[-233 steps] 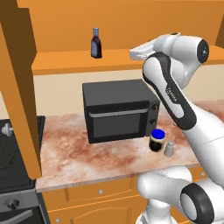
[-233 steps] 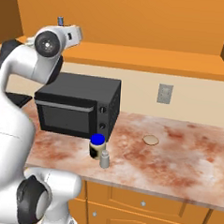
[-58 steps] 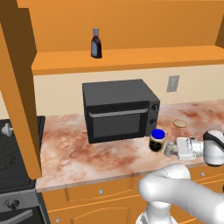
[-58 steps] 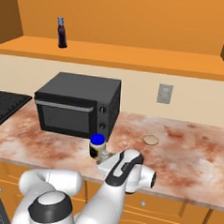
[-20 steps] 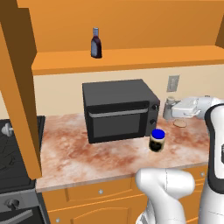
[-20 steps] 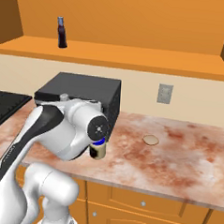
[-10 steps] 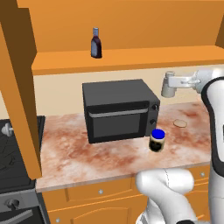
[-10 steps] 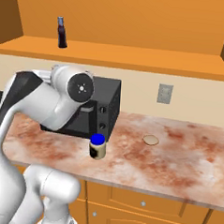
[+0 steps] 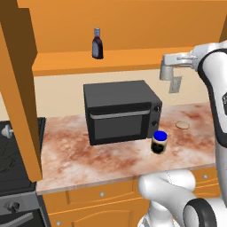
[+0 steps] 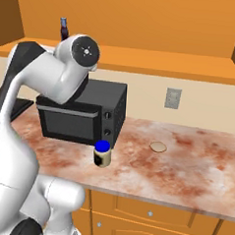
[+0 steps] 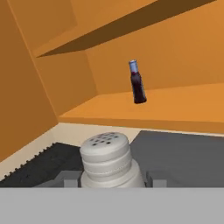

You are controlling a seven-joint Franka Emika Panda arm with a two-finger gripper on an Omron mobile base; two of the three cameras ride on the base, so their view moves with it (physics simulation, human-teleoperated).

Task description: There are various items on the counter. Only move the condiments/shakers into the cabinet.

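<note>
Inside the cabinet (image 9: 111,62), the dark bottle (image 9: 97,43) is stood upright on the shelf. On the counter (image 9: 88,159), the blue-lidded jar (image 9: 159,142) is left beside the microwave (image 9: 120,111). The grey shaker (image 11: 110,161) is clamped in the raised claw (image 9: 167,71).

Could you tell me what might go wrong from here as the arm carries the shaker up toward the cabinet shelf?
The end effector holds the grey shaker at about the level of the shelf edge; unless it rises a little more, the shaker could catch that edge.

The dark bottle already stands on the shelf, so a swing far to that side might knock it over.

The blue-lidded jar remains on the counter.
</note>
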